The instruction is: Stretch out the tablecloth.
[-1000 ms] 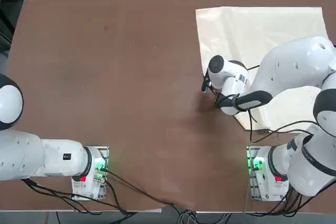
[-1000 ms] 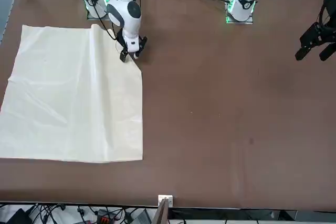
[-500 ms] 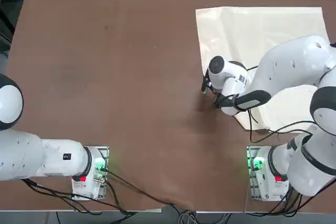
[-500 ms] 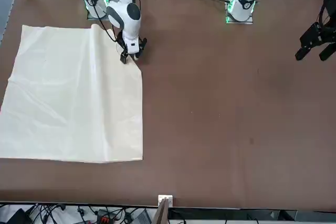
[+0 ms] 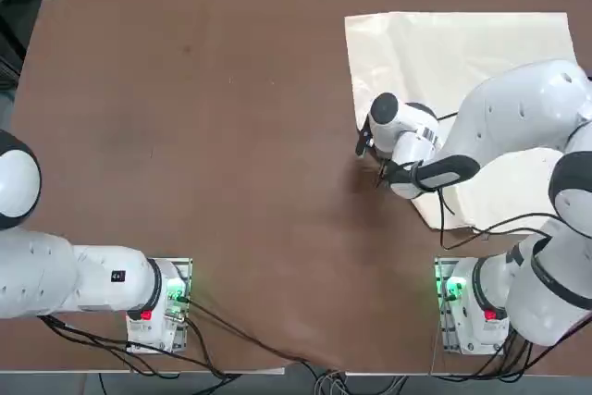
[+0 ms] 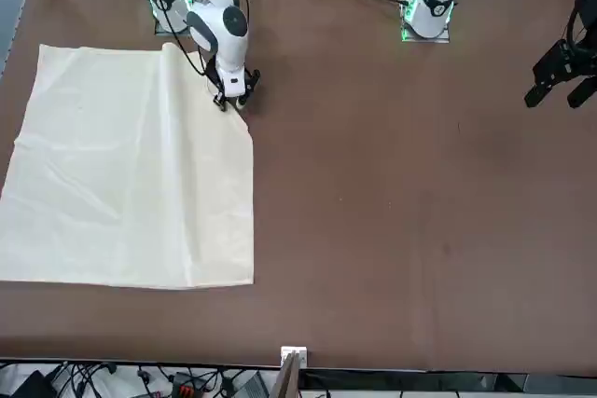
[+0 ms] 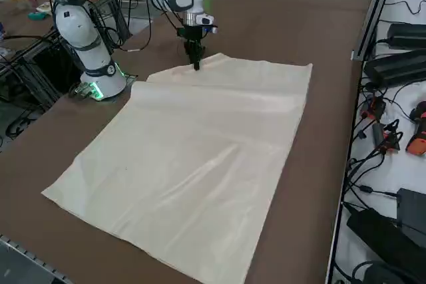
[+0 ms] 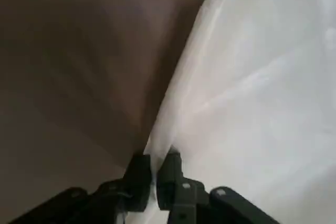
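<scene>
The cream-white tablecloth (image 5: pixel 462 62) lies on the right part of the brown table, with soft creases and a fold line running along it (image 7: pixel 200 144). My right gripper (image 5: pixel 373 162) is down at the cloth's left edge, near the corner closest to my base. In the front view the gripper (image 6: pixel 231 103) meets that edge of the tablecloth (image 6: pixel 121 174). The right wrist view shows the two black fingers (image 8: pixel 155 163) closing with the thin edge of the tablecloth (image 8: pixel 252 87) between them. From the right side the gripper (image 7: pixel 196 64) points straight down onto the cloth's edge.
Bare brown tabletop (image 5: pixel 185 117) stretches out left of the cloth. The arm bases with green lights (image 5: pixel 458 289) sit at the near edge. Cables and black devices (image 7: pixel 399 64) lie beyond the table's far edge.
The right hand has shifted slightly toward the cloth's edge and settled lower on it. The tablecloth itself lies as before.
</scene>
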